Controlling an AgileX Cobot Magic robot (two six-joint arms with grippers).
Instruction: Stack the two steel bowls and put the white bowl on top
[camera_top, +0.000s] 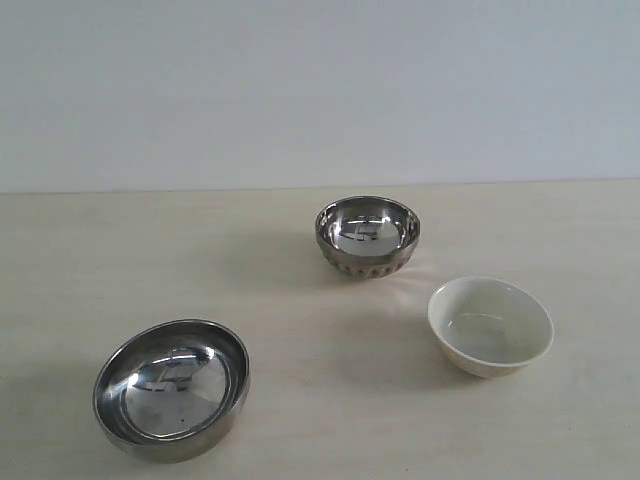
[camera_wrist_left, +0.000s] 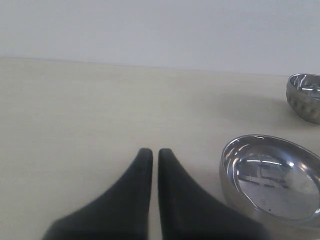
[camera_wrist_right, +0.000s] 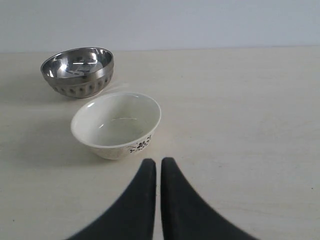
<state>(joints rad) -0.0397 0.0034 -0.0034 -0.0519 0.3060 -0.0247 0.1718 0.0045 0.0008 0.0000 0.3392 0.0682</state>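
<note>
Wide steel bowl (camera_top: 171, 390), ribbed steel bowl (camera_top: 367, 236) and white bowl (camera_top: 490, 326) sit apart on the bench (camera_top: 60, 260); both arms' jaws are clenched.

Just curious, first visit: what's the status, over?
Left gripper, right gripper shut, empty. Wide steel bowl, ribbed steel bowl, white bowl apart, unstacked. No obstruction seen.

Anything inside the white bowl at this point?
Nothing: the white bowl shows a bare glossy inside with only light reflections. Its near inner wall is hidden behind the rim.
</note>
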